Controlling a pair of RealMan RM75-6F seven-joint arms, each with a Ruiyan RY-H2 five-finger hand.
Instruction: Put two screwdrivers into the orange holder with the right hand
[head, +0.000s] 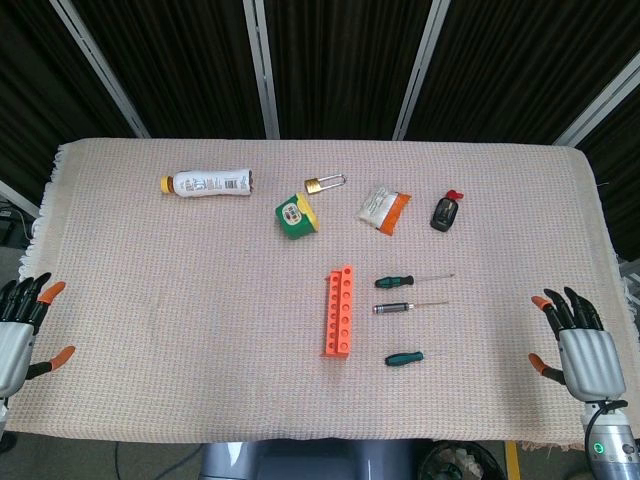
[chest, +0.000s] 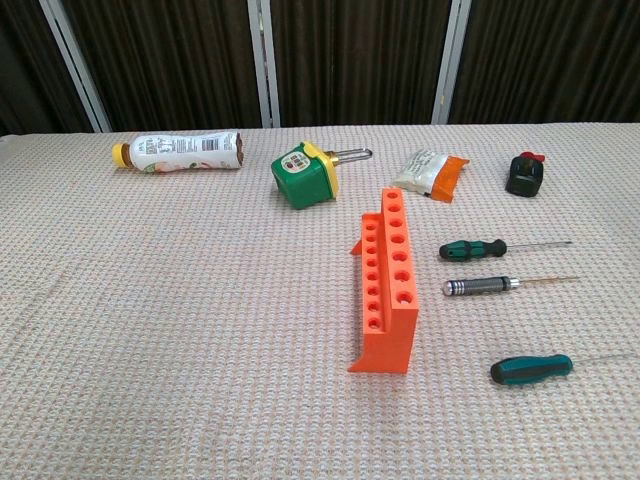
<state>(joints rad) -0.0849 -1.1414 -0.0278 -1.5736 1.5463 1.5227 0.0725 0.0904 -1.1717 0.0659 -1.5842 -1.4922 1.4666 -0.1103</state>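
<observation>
Clutter is lying along the far woven surface (head: 150, 330): white plastic bottle (head: 208, 184), brass padlock (head: 324, 183), green container, white-orange packet (chest: 431, 173), black gadget (chest: 524, 174). Orange plastic holder (chest: 388, 282) is standing mid-surface, three screwdrivers (chest: 485, 285) lying just right. Left hand (head: 22, 325) and right hand (head: 578, 345), partly cropped, are resting with fingers spread, grasping nothing.

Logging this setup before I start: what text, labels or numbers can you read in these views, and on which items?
None can be quoted.
Bottle: printed label, too small and blurred.
Green and yellow container: round sticker, unreadable.
White and orange packet: print too blurred.
Orange holder, screwdrivers, padlock, black and red item: no lettering visible.
</observation>
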